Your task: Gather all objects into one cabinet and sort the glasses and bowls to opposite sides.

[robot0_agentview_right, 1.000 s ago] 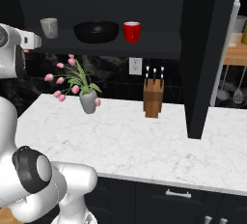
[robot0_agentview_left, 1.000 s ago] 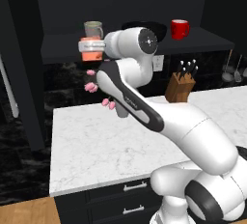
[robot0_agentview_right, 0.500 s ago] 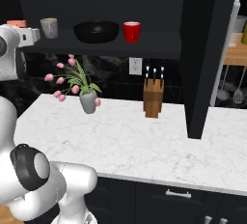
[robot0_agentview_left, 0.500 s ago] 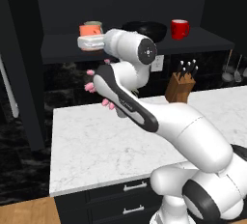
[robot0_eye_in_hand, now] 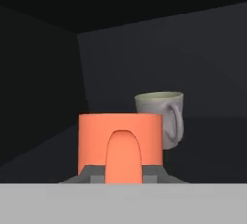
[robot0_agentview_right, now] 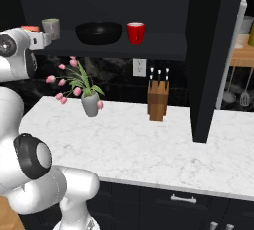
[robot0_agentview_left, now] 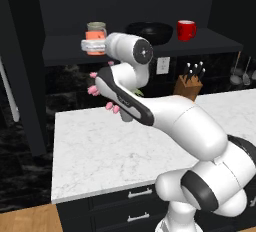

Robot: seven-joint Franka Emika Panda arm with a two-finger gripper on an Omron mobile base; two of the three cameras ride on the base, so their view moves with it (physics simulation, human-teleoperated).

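Observation:
My gripper (robot0_agentview_left: 92, 46) is shut on the orange mug (robot0_agentview_left: 93, 37), holding it upright at the left end of the cabinet's dark shelf (robot0_agentview_left: 65, 51). In the hand view the orange mug (robot0_eye_in_hand: 120, 143) sits close in front, handle facing me. The pale grey-white mug (robot0_eye_in_hand: 161, 114) stands just behind it to the right. It also shows behind the held mug in both base views (robot0_agentview_left: 96, 27) (robot0_agentview_right: 50, 28). Further right on the shelf are the black bowl (robot0_agentview_left: 150, 31) (robot0_agentview_right: 99, 31) and the red mug (robot0_agentview_left: 186, 29) (robot0_agentview_right: 135, 32).
The tall black cabinet door (robot0_agentview_right: 211, 50) hangs open at the right, over the white marble counter (robot0_agentview_right: 134, 149). A grey vase of pink tulips (robot0_agentview_right: 90, 102) and a wooden knife block (robot0_agentview_right: 158, 100) stand on the counter below the shelf. Utensils (robot0_agentview_left: 241, 73) hang far right.
The gripper has lifted the orange mug from just below the shelf's edge up to shelf height and carried it in toward the grey-white mug. Nothing else has moved.

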